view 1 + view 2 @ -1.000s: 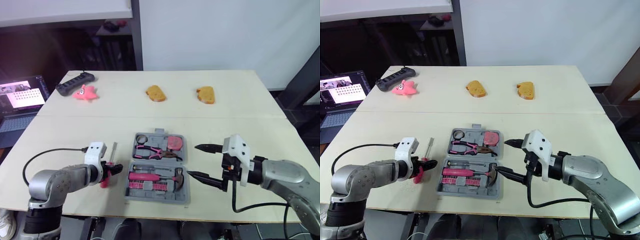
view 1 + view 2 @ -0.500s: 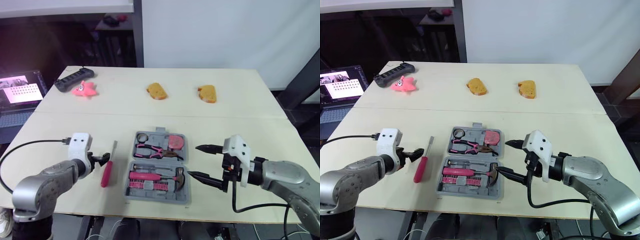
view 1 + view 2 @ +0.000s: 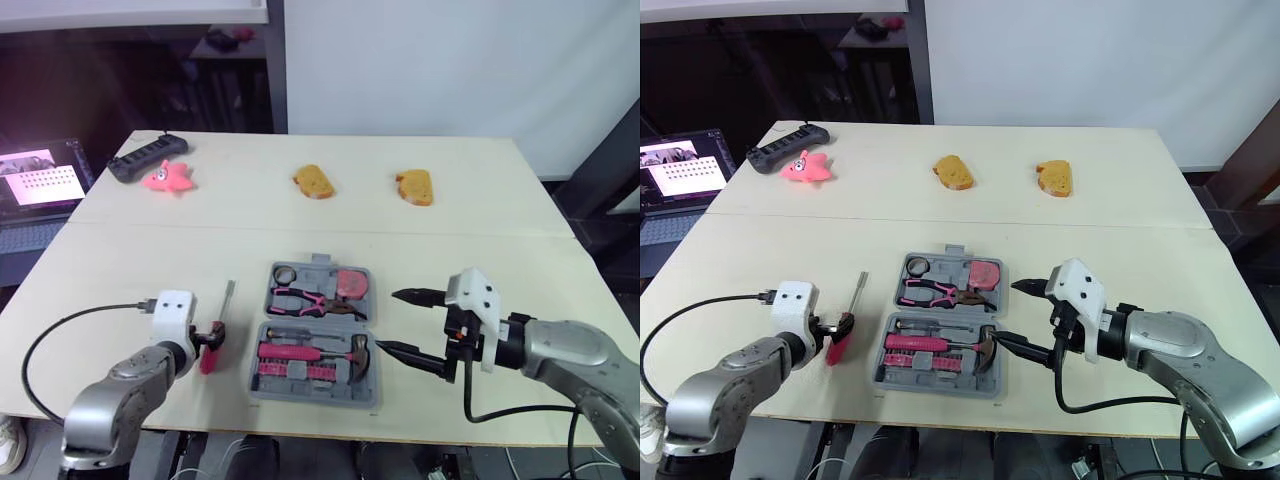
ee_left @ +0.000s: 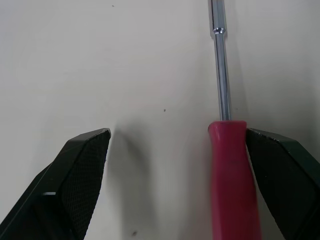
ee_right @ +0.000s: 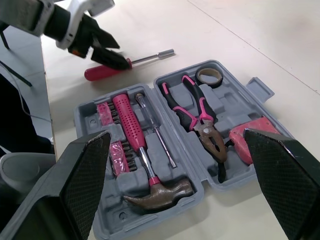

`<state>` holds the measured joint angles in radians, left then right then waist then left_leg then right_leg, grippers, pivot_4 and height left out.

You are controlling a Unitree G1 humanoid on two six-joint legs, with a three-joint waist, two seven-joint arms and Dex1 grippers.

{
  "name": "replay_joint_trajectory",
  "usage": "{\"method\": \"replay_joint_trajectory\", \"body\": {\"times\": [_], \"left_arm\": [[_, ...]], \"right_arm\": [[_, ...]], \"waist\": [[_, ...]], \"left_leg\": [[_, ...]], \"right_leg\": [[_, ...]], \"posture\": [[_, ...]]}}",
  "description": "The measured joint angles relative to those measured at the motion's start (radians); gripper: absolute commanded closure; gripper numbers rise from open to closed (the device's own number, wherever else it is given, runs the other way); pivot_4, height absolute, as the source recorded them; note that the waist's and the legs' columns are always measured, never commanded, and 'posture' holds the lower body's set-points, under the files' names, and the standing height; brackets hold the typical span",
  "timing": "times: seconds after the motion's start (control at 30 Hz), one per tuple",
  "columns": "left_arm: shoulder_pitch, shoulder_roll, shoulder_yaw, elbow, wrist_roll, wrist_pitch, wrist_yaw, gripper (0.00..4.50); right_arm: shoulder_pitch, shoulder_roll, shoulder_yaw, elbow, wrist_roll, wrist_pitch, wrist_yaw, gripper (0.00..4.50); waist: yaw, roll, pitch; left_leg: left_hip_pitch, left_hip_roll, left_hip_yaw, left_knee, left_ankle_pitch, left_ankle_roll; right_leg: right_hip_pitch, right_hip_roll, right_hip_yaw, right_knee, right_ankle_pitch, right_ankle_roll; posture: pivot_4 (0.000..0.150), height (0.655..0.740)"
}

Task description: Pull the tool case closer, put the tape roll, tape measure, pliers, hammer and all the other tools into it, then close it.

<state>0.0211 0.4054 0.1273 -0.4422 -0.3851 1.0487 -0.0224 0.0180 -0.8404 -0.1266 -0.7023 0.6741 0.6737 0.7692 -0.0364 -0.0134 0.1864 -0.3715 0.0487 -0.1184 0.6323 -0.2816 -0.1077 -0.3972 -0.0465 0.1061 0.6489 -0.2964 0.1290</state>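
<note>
Through the head camera, the open tool case [image 3: 310,397] is seen lying on the table [image 3: 480,250] before the robot. A hammer [image 3: 300,352] is held in its near half, and pliers [image 3: 305,302], a tape roll [image 3: 283,274] and a tape measure [image 3: 350,285] in its far half. A red-handled screwdriver [image 3: 226,303] is laid on the table just left of the case, its long axis running away from the robot, with the handle nearest and the tip pointed toward the far edge. The left gripper [image 3: 213,336] is set at the handle, and the right gripper [image 3: 386,321] is held just right of the case with its jaws spread wide. In the left wrist view, the jaws are seen wide apart, with the handle between them and touching one finger [image 4: 285,175], and the shaft is pointed straight away from the camera. In the right wrist view, the case is shown open, and the screwdriver is seen on the table beyond it, apart from the case, with the left gripper at its handle.
</note>
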Motion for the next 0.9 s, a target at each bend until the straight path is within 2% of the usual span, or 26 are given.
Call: {"method": "replay_joint_trajectory", "body": {"times": [0.4,0.63,0.73,0.9], "left_arm": [[-0.053,-0.031,-0.077,0.016,0.08,-0.003,-0.022,0.04],[-0.074,-0.055,-0.085,0.001,0.094,0.062,-0.023,0.04],[-0.075,-0.06,-0.086,-0.009,0.095,0.079,-0.03,0.78],[-0.075,-0.072,-0.1,-0.033,0.096,0.108,-0.037,3.21]], "right_arm": [[-0.015,0.0,0.0,0.0,0.008,0.016,0.0,0.0],[-0.021,-0.002,0.0,0.0,0.008,0.019,-0.001,0.0],[-0.026,-0.003,0.0,0.0,0.008,0.02,-0.001,0.0],[-0.03,-0.004,0.0,0.0,0.008,0.021,0.0,0.0]], "waist": [[0.023,0.0,0.0],[0.023,0.001,0.0],[0.022,0.001,0.0],[0.021,0.001,0.0]], "left_leg": [[0.0,0.0,0.0,0.0,0.0,0.0],[0.001,0.0,0.0,0.0,0.0,0.0],[0.001,0.0,0.0,0.0,0.0,0.0],[0.001,0.0,0.0,0.0,0.0,0.0]], "right_leg": [[0.001,0.0,0.0,0.0,0.0,0.0],[0.001,0.0,0.0,0.0,0.0,0.0],[0.001,0.0,0.0,0.0,0.0,0.0],[0.001,0.0,0.0,0.0,0.0,0.0]], "posture": [[0.15,0.74],[0.15,0.74],[0.15,0.74],[0.15,0.74]]}}
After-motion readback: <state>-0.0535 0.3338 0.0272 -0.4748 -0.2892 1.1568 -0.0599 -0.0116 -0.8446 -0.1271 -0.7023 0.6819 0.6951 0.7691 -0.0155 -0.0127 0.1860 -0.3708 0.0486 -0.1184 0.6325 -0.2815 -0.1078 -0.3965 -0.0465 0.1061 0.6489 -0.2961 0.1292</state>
